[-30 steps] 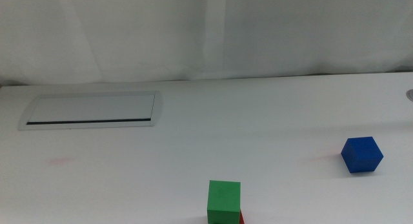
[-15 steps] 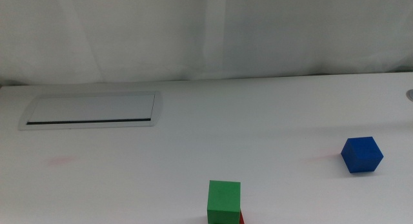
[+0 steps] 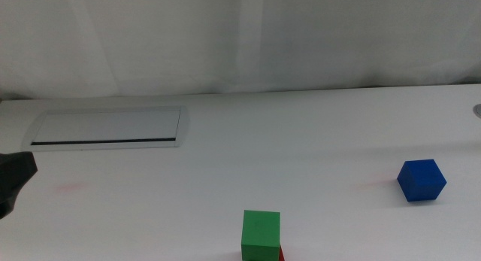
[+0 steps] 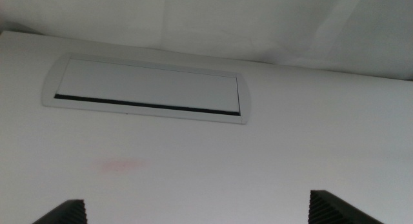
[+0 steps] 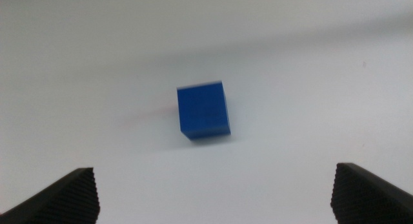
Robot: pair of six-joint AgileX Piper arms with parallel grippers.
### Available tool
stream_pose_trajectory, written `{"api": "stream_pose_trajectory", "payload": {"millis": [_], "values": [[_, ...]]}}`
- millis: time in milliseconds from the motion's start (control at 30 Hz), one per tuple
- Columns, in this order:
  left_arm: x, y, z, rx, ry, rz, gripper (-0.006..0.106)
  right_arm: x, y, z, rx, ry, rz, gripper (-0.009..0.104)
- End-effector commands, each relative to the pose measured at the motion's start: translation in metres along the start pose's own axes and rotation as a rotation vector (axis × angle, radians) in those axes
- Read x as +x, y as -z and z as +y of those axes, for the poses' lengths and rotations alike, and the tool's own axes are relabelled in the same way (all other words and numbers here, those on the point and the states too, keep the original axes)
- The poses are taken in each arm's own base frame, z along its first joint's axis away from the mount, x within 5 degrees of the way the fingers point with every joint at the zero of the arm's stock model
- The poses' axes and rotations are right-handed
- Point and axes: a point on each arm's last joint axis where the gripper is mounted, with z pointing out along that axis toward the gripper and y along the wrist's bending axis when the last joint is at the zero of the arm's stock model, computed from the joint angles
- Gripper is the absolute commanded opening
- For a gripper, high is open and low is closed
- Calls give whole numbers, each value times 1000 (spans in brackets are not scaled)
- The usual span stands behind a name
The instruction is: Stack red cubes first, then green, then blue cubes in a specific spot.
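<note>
You are looking at a white tabletop where the green cube (image 3: 261, 234) already sits on the red cube (image 3: 281, 253), of which only a sliver shows, at the near edge of the middle view. The blue cube (image 3: 422, 180) lies alone, well apart to the right. The right gripper (image 5: 216, 195) faces the blue cube (image 5: 203, 111) with its jaws wide apart and nothing between them; the left gripper (image 4: 193, 214), also spread and empty, waits at the far left near the grey slotted panel (image 4: 145, 90). Judged from this, the blue step is in hand, and your next move calls for closing in on that cube, which sits turned at an angle.
</note>
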Motion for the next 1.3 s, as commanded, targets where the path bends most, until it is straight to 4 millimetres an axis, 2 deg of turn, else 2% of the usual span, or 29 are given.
{"api": "stream_pose_trajectory", "payload": {"millis": [0, 333, 500, 833, 1000, 1267], "values": [[0, 0, -2, 20, 3, -11, 85, -4, -15, -2, 9, 23, 89, 98], [1, 0, -5, 53, -41, -1, 85, -10, -74, -8, 4, 14, 297, 98], [2, 0, -7, 69, -48, 4, 85, -10, -93, -8, -15, 19, 339, 98], [3, 0, -9, 88, -65, 10, 85, -10, -119, -2, -95, 54, 385, 96], [4, 1, -11, 105, -78, 20, 85, -10, -129, 11, -86, 126, 410, 96], [5, 1, -13, 123, -64, 34, 85, -11, -147, 14, -39, 135, 382, 96]]}}
